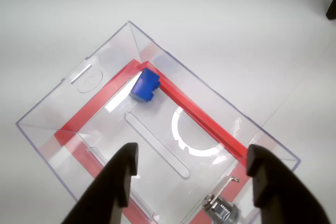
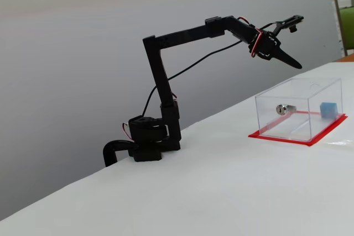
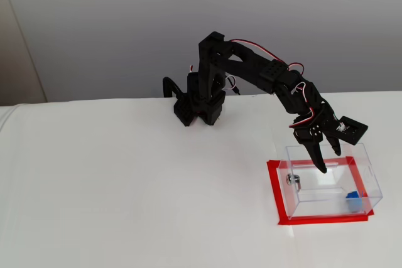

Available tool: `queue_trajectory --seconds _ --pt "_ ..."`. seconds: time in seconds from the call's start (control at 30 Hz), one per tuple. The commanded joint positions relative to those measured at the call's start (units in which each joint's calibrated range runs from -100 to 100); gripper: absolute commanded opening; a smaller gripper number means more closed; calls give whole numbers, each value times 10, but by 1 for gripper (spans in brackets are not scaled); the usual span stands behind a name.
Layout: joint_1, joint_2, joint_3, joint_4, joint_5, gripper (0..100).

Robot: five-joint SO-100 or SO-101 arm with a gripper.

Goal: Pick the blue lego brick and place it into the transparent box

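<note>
**Clear plastic, red edging, matt black**

The transparent box looked like clear, glossy plastic, its walls catching pale reflections, with a flat red edging round the base. The blue lego brick inside was smooth, bright plastic. A small silver cylinder had a shiny metal finish. The pincer appeared as matt black plastic. The counter was plain, matt white.

We've got open top access into the transparent box. Inside: blue lego brick at 12 o'clock corner, metal cylinder at 5 o'clock. Desk around is free.
</note>
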Motion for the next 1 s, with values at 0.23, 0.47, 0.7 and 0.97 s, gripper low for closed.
queue_trajectory --seconds 0.23,0.47,0.7,0.97 --pt "-5 -5 -12 -11 1 23" --pt "-6 -6 -12 -11 3 2" --pt "-3 -13 -11 -11 3 2" --pt "55 -63 11 -7 3 3"
